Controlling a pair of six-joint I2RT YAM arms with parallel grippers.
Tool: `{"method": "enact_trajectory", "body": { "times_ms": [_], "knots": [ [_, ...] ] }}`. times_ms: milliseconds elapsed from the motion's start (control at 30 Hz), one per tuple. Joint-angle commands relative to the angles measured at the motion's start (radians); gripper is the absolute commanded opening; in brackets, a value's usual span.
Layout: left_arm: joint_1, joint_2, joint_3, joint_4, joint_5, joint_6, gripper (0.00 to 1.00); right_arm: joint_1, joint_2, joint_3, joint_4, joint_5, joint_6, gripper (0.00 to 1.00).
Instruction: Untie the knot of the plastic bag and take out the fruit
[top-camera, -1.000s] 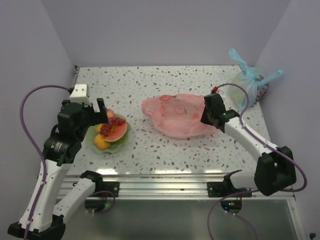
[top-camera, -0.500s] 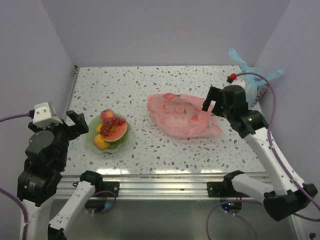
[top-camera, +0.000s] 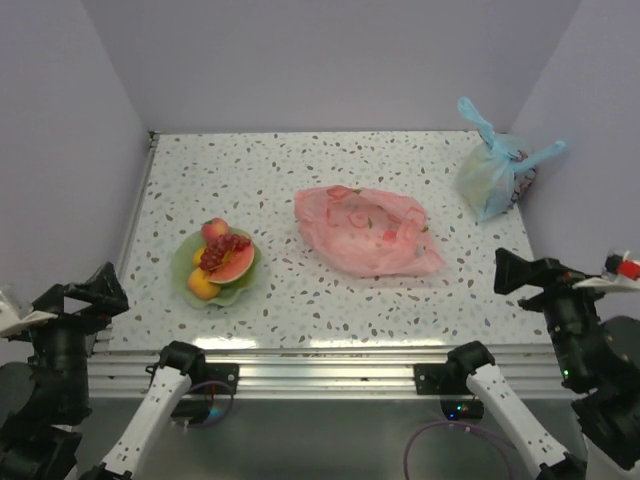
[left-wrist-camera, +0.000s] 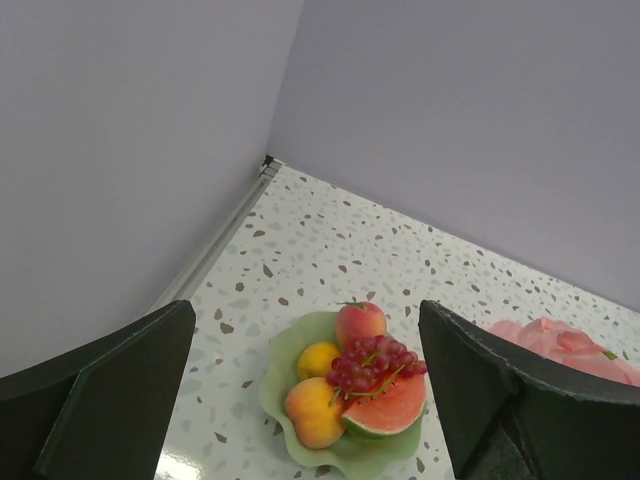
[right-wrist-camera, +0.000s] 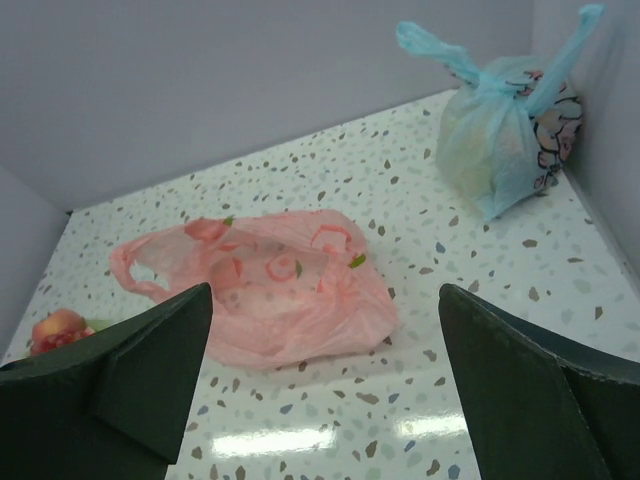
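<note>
The pink plastic bag (top-camera: 368, 232) (right-wrist-camera: 270, 285) lies flat and slack mid-table, one handle loop (right-wrist-camera: 132, 264) loose at its left end; no knot is in view on it. The fruit (top-camera: 220, 260) sits in a green bowl (left-wrist-camera: 278, 385): a peach (left-wrist-camera: 360, 322), a yellow piece (left-wrist-camera: 318, 360), an orange piece (left-wrist-camera: 312, 412), a watermelon slice (left-wrist-camera: 395, 405) and grapes (left-wrist-camera: 372, 362). My left gripper (top-camera: 85, 295) (left-wrist-camera: 305, 312) hangs open, high near the front left corner. My right gripper (top-camera: 528, 274) (right-wrist-camera: 325, 295) hangs open at the front right, well back from the bag. Both are empty.
A tied light blue bag (top-camera: 495, 172) (right-wrist-camera: 500, 140) stands in the far right corner against the wall. Purple walls close the left, back and right sides. A metal rail (top-camera: 320, 355) runs along the near table edge.
Both arms pulled back and up toward the near edge. The right gripper opened and came off the pink bag, which now lies flatter. The left gripper left the bowl.
</note>
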Motion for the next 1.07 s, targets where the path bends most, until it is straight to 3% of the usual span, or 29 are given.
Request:
{"method": "enact_trajectory", "body": {
  "times_ms": [0,500,1033],
  "knots": [
    [0.005,-0.055,0.02,-0.037,-0.018,-0.017,1.0,-0.005,-0.104,-0.014,-0.058,0.075,-0.063,0.99],
    [0.005,-0.173,0.019,-0.207,0.031,-0.112,1.0,-0.004,-0.336,-0.037,-0.189,0.097,-0.074,0.99],
    [0.005,-0.141,0.014,-0.25,0.065,-0.126,1.0,-0.004,-0.342,-0.066,-0.21,0.029,-0.016,0.99]
  ]
}}
